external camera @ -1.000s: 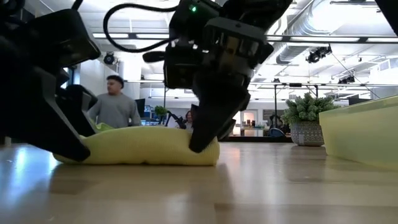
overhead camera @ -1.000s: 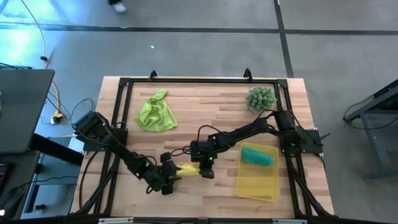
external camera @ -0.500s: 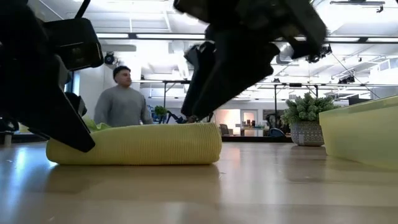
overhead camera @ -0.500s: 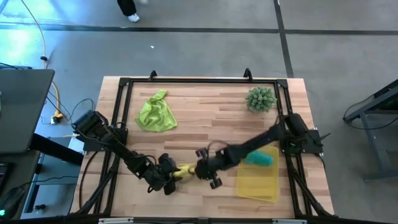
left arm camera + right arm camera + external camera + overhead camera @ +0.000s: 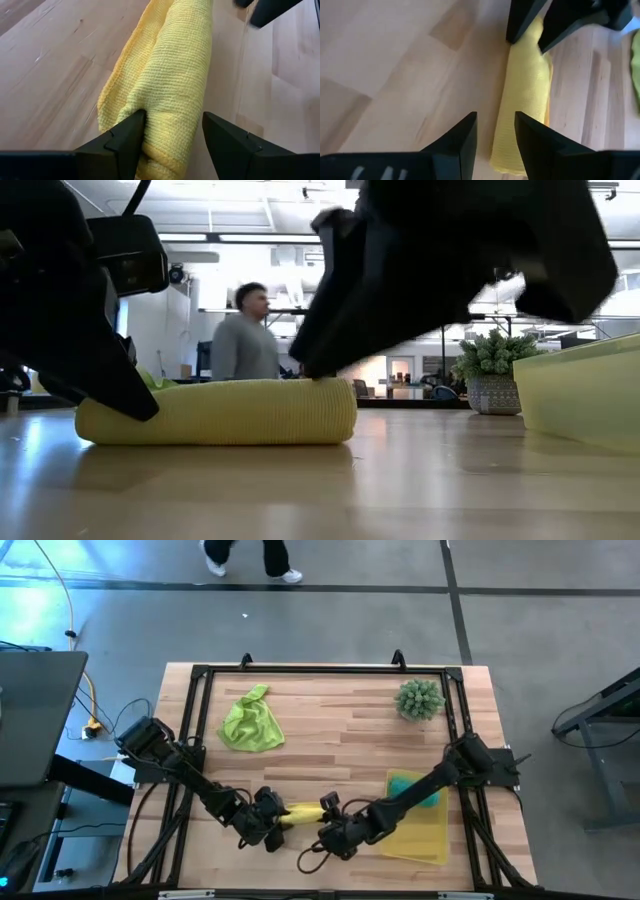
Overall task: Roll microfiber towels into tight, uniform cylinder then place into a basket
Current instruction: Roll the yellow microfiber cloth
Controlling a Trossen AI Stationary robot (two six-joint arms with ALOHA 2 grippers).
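Note:
The yellow towel (image 5: 302, 811), rolled into a cylinder, lies on the table near its front edge. My left gripper (image 5: 268, 823) stands open at the roll's left end (image 5: 165, 150), one finger on each side. My right gripper (image 5: 330, 830) hovers open just over the roll's right end (image 5: 335, 395), the end showing between its fingers (image 5: 520, 150). The lime green towel (image 5: 250, 722) lies crumpled at the far left. The teal towel (image 5: 402, 784) lies in the far end of the yellow basket (image 5: 415, 852), partly behind my right arm. My left gripper has one finger (image 5: 131, 131) against the side of the roll's left end (image 5: 150, 117); the other finger (image 5: 220, 135) stands a little off the opposite side. The fingers slant down from the table's left, along the roll, which lies flat on the table. I cannot tell whether my right gripper touches the roll's top.
A spiky green plant (image 5: 418, 698) stands at the far right corner. A black frame (image 5: 300, 670) runs round the table's edge. A person (image 5: 245, 345) walks past behind the table. Bare wood lies between the roll and the lime green towel.
My right gripper has come off the roll's right end, risen and swung toward the table's near edge, turning about its own line. The right end of the roll, squeezed flat before, now stands full and round. The roll has stayed in place.

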